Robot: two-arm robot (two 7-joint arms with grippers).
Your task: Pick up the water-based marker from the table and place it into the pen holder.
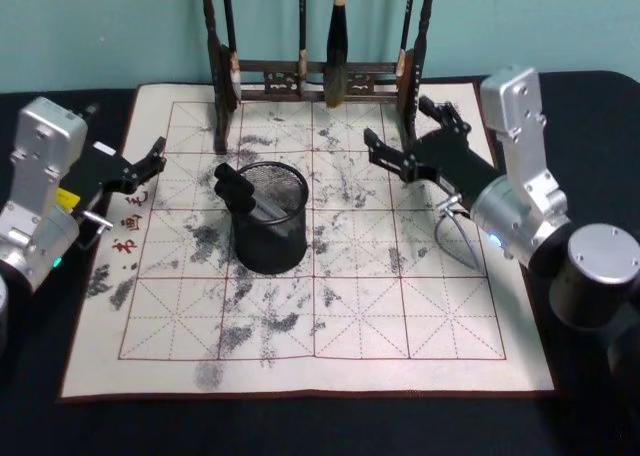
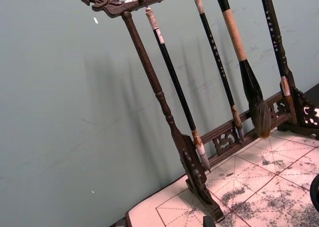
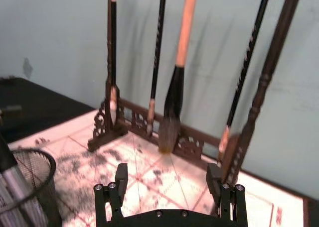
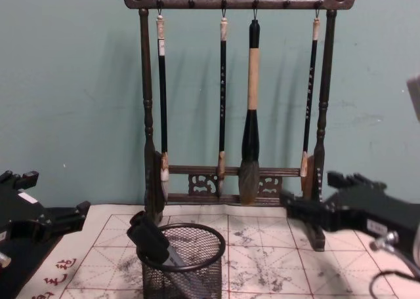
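The water-based marker [image 1: 236, 189], with a black cap and grey body, leans inside the pen holder [image 1: 272, 238], a round black wire-mesh cup standing on the left-centre of the mat. The chest view shows the marker's cap [image 4: 148, 237] poking above the holder's rim [image 4: 197, 228]. My right gripper [image 1: 396, 122] hovers open and empty to the right of the holder and farther back, near the brush rack's right foot. Its two fingers [image 3: 121, 173] are spread wide, with the holder [image 3: 42, 184] off to one side. My left gripper [image 1: 150, 166] rests open at the mat's left edge.
A tall dark wooden brush rack [image 1: 320, 76] with several hanging brushes [image 4: 249, 115] stands along the back of the mat. The ink-stained grid mat [image 1: 350, 326] covers the black table. A loose cable [image 1: 450, 231] hangs under my right wrist.
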